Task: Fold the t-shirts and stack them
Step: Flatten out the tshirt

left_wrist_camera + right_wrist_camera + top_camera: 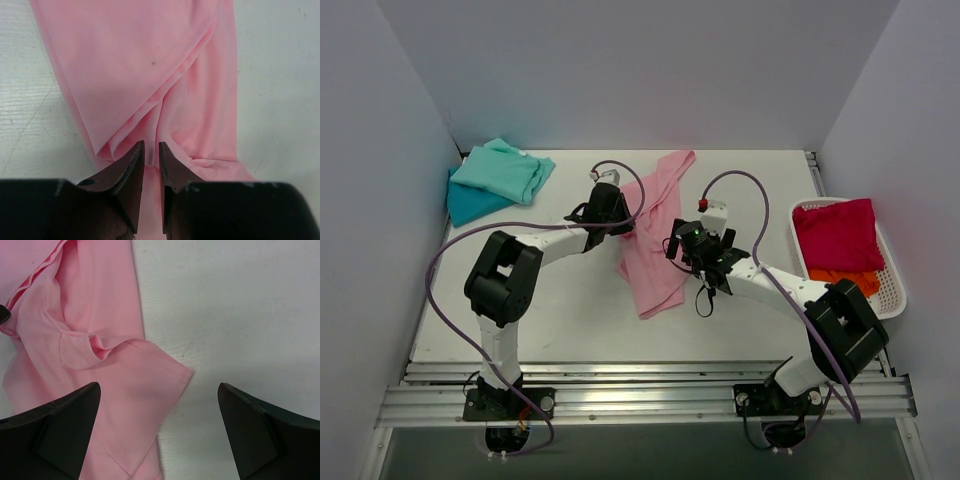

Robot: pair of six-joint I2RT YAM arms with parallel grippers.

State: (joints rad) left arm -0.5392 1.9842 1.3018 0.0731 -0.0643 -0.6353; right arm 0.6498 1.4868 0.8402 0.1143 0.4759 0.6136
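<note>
The left arm, at lower left of the overhead view, and the right arm, at lower right, are built of white tubular links joined by blocky black motor housings. A thin purple cable loops along each. Black base plates sit at the bottom of the frame. One wrist carries a white block with a red cap. The left gripper and right gripper have matte dark fingers, wedge-shaped and tapering to blunt tips.

No readable text, labels or numbers on anything; small print, if any, too blurred.
</note>
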